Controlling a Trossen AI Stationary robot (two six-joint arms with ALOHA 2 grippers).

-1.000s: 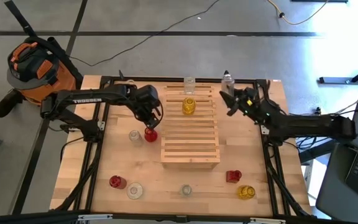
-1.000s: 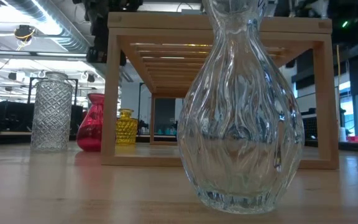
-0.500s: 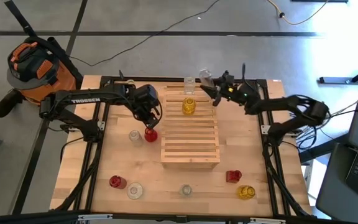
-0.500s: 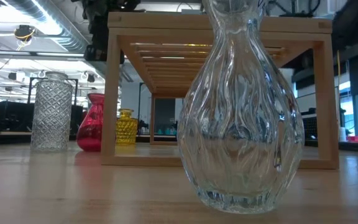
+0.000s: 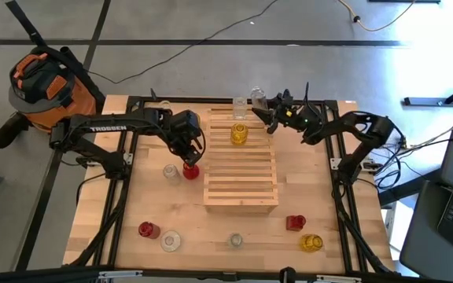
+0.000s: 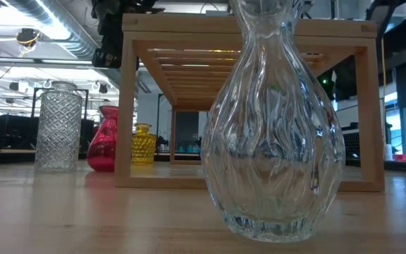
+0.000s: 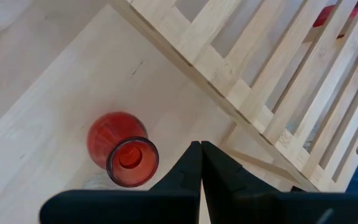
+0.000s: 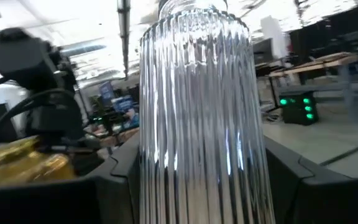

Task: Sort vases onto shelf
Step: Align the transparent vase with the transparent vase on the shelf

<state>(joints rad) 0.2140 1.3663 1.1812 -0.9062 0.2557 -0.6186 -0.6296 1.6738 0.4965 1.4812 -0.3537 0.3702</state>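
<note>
Two grippers: right gripper [image 5: 267, 118] grips a ribbed clear vase [image 5: 259, 97]; left gripper [image 5: 191, 154], closed, above red vase [image 5: 191, 170]

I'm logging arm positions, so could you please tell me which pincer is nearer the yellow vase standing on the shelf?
The right pincer, holding a clear ribbed vase, is nearer the yellow vase. The left pincer is farther, beside the shelf above a red vase.

Two dark arms; white TROSSEN lettering on left arm [image 5: 108, 128]; black tapered claw fingers [image 7: 188, 180].
</note>
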